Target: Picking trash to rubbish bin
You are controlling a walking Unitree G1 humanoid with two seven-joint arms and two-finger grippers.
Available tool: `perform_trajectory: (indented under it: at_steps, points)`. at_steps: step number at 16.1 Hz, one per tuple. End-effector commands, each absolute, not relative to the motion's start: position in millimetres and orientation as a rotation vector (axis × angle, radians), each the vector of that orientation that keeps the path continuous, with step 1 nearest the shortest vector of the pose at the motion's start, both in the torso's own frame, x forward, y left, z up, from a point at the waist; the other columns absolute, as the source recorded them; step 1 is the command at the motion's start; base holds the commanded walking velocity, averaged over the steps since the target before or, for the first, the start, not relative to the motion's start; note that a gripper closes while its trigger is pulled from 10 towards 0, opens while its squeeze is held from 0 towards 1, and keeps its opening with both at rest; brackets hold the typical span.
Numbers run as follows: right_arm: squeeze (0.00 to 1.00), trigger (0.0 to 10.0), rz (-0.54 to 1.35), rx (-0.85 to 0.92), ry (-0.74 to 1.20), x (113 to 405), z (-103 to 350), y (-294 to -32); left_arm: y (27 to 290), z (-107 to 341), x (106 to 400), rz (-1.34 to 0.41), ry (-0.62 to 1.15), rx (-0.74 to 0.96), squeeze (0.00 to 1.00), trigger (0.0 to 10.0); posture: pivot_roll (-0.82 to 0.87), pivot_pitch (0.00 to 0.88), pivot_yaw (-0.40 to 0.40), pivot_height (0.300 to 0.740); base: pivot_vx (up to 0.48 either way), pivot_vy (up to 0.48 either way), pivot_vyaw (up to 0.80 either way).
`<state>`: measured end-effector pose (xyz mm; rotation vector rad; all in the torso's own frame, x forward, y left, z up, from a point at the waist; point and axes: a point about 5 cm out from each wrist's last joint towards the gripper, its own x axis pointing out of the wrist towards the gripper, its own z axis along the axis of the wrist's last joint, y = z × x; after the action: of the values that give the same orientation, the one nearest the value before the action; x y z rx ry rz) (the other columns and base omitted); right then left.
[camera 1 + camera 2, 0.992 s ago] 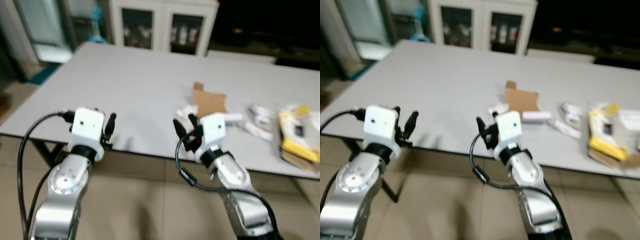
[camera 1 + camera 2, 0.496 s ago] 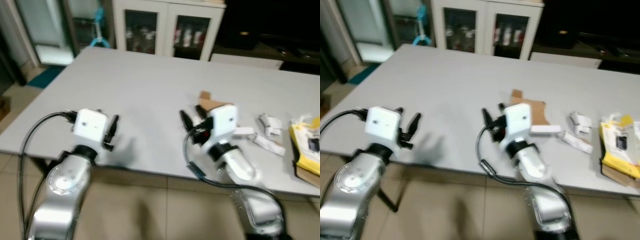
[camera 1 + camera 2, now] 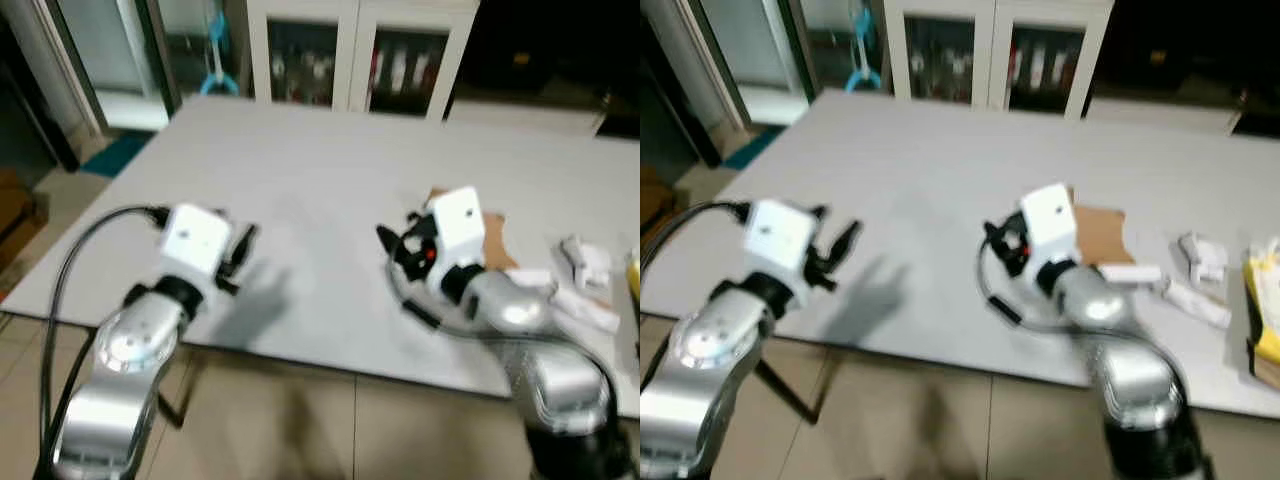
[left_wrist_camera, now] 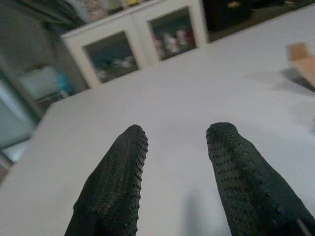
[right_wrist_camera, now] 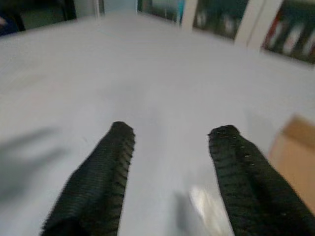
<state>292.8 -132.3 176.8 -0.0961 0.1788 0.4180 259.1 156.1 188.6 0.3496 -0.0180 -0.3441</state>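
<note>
Silver arms up front, both raised over the near edge of the grey table (image 3: 300, 170), and the whole view has slid closer and a bit to the left compared with a second ago, so the robot looks to have stepped in toward the table rather than anything on it moving. The left gripper (image 4: 176, 147) hangs over the bare near-left part of the tabletop with its two black fingers spread well apart and nothing between them. The right gripper (image 5: 171, 142) is the same, fingers wide and empty, but it has reached further forward over the table than before and now sits just beside the brown cardboard piece (image 3: 1102, 232), whose edge pokes in at the side of the right wrist view. Past the cardboard, toward the table's right end, lie the white scraps (image 3: 1200, 262) and a white strip (image 3: 1130, 272) next to the cardboard, plus a sliver of yellow packaging (image 3: 1268, 325) at the frame edge. Beyond the table there's a white glass-door cabinet (image 3: 360, 60). My read is that it's closing in on the trash with the right arm, nothing grabbed yet; the crumpled white scrap in front of the cardboard seems the likely first pick, though I can't see any rubbish bin from here.
</note>
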Motion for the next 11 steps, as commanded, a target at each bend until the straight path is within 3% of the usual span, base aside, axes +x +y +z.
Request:
perform_trajectory:
  at_steps: [1, 6, 11]
  points:
    - [1.00, 10.0, 0.437, -0.083, 0.204, 298.6, 180.5, -134.2, 155.3, 186.9, 260.7, -0.398, -0.003, 0.331, 0.00, 10.0, 0.03, 0.082, -0.008, 0.740, 0.000, 0.000, 0.00]
    - [1.00, 10.0, 0.383, -0.093, 0.418, 341.3, 173.4, -160.7, 133.3, 188.1, 259.6, -0.744, 0.017, 0.267, 0.00, 10.0, 0.01, 0.090, -0.011, 0.740, 0.000, 0.000, 0.00]
    - [1.00, 10.0, 0.396, -0.087, 0.582, 348.2, 149.6, -165.8, 136.1, 186.2, 263.4, -0.729, 0.015, 0.287, 0.00, 10.0, 0.02, 0.093, -0.024, 0.740, 0.000, 0.000, 0.00]
